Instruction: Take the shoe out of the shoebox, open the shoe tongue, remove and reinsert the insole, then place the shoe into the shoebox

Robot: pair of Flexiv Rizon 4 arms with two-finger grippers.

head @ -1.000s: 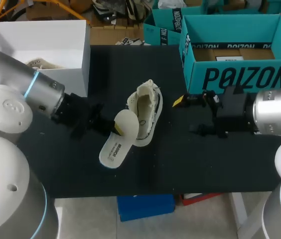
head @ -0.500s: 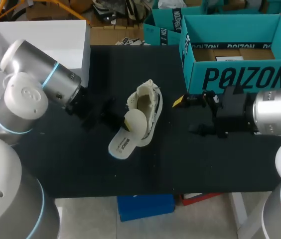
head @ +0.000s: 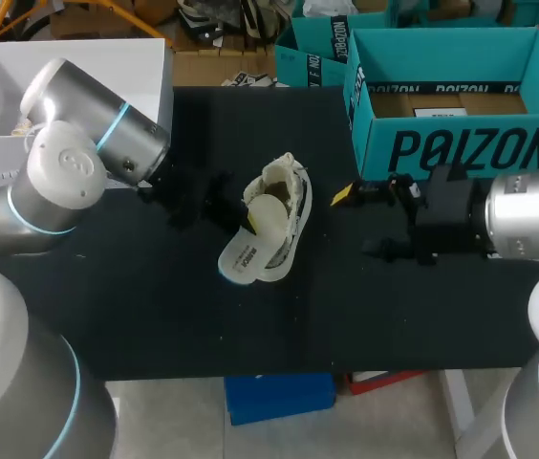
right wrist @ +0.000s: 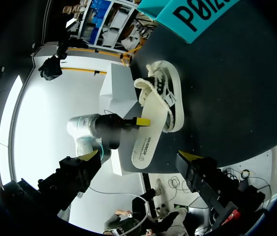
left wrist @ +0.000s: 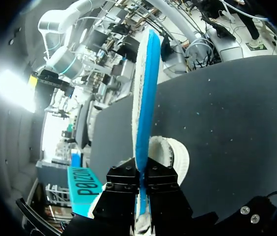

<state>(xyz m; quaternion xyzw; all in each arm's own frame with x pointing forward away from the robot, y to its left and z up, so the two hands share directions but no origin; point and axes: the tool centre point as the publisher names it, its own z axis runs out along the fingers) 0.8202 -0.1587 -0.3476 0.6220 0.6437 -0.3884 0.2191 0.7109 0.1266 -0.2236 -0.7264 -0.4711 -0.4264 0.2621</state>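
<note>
A cream shoe [head: 289, 206] stands upright in the middle of the black table [head: 155, 316]. My left gripper [head: 234, 212] is shut on the white, blue-backed insole [head: 243, 258], holding it by its edge. The insole's rounded front end rests against the shoe's opening; its other end sticks out toward the table's front. In the left wrist view the insole [left wrist: 146, 93] stands edge-on between the fingers [left wrist: 124, 184], with the shoe [left wrist: 173, 150] just beyond. My right gripper [head: 360, 222] stands open to the right of the shoe, apart from it. From the right wrist the shoe [right wrist: 170, 96] and insole [right wrist: 146, 145] lie ahead of it.
An open teal shoebox [head: 461, 143] stands at the back right, behind my right arm. An open white box [head: 155, 105] stands at the back left, next to my left arm, with something pale inside.
My left arm has swung the insole toward the back and right, from beside the shoe's sole to its opening. The right arm has not moved.
</note>
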